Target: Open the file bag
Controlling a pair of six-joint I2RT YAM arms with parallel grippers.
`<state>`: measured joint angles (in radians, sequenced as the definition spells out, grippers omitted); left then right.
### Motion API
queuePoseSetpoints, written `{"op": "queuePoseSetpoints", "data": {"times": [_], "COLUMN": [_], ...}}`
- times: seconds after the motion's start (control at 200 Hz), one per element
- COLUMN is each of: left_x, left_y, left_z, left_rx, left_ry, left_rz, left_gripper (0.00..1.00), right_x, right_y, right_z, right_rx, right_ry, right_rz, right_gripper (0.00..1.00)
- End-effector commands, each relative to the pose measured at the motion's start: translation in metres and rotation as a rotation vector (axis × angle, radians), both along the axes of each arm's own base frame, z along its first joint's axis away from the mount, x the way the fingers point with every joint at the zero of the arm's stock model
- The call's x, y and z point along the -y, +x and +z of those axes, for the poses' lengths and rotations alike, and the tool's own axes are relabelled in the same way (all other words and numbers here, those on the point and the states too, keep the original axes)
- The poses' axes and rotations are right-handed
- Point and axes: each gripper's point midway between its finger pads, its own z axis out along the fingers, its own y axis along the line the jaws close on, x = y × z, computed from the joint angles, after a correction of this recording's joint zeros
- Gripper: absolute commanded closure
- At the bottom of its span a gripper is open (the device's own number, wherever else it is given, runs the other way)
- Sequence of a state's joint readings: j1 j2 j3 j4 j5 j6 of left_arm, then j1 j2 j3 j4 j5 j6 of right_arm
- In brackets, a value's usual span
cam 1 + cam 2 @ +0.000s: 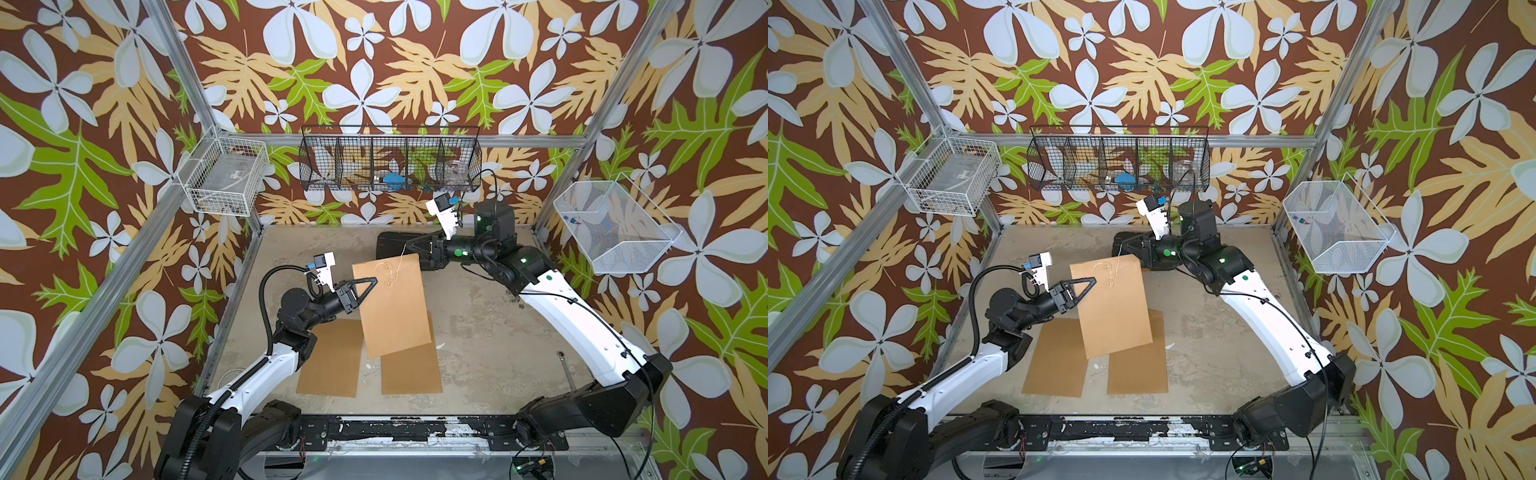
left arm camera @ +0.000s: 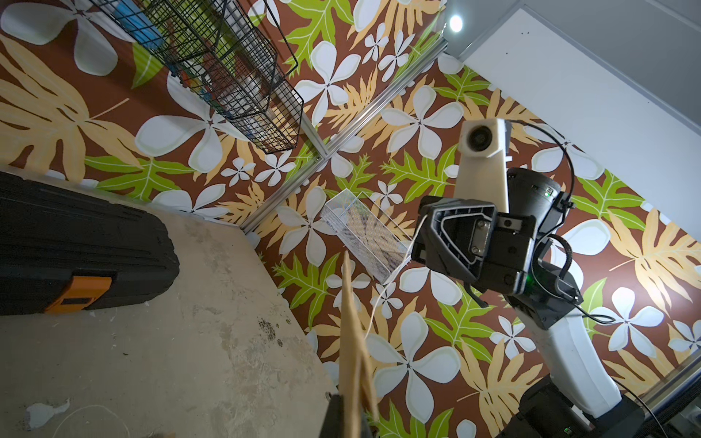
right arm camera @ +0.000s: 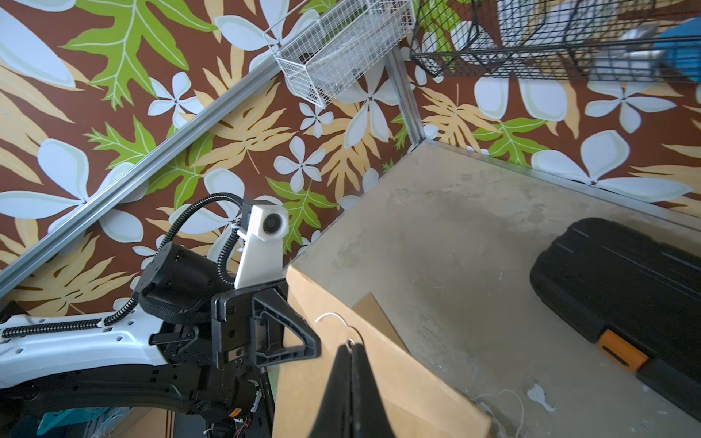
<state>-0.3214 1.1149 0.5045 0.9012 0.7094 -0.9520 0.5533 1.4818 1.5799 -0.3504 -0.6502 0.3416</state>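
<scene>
The file bag is a brown paper envelope with two round string buttons, held tilted above the table. My left gripper is shut on its upper left edge; in the left wrist view the file bag runs edge-on out of the left gripper. My right gripper is shut on the thin white string, which runs slack from its tips to the buttons. It hovers just beyond the bag's top edge.
Two more brown envelopes lie flat on the table under the raised bag. A black toolbox with an orange latch lies at the back. Wire baskets hang on the walls.
</scene>
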Motion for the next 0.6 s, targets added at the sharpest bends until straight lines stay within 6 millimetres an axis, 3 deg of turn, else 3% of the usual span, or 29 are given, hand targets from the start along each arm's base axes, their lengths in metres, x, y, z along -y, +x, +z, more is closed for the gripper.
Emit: {"op": "queuePoseSetpoints", "data": {"times": [0.0, 0.225, 0.596], "left_x": [0.0, 0.002, 0.001], "left_y": [-0.002, 0.0, -0.002], "left_z": [0.011, 0.009, 0.011], "left_rx": [0.044, 0.034, 0.041], "left_ry": [-0.023, -0.032, -0.037], "left_rz": [-0.011, -0.016, -0.016], "left_gripper": [1.0, 1.0, 1.0], "right_x": [-0.021, -0.07, -0.116], "right_y": [-0.011, -0.034, -0.057], "right_z": [0.003, 0.009, 0.016], "right_rx": [0.013, 0.018, 0.017], "right_ry": [0.013, 0.041, 0.057], "right_rz": [0.064, 0.161, 0.262], "right_gripper": [1.0, 1.0, 1.0]}}
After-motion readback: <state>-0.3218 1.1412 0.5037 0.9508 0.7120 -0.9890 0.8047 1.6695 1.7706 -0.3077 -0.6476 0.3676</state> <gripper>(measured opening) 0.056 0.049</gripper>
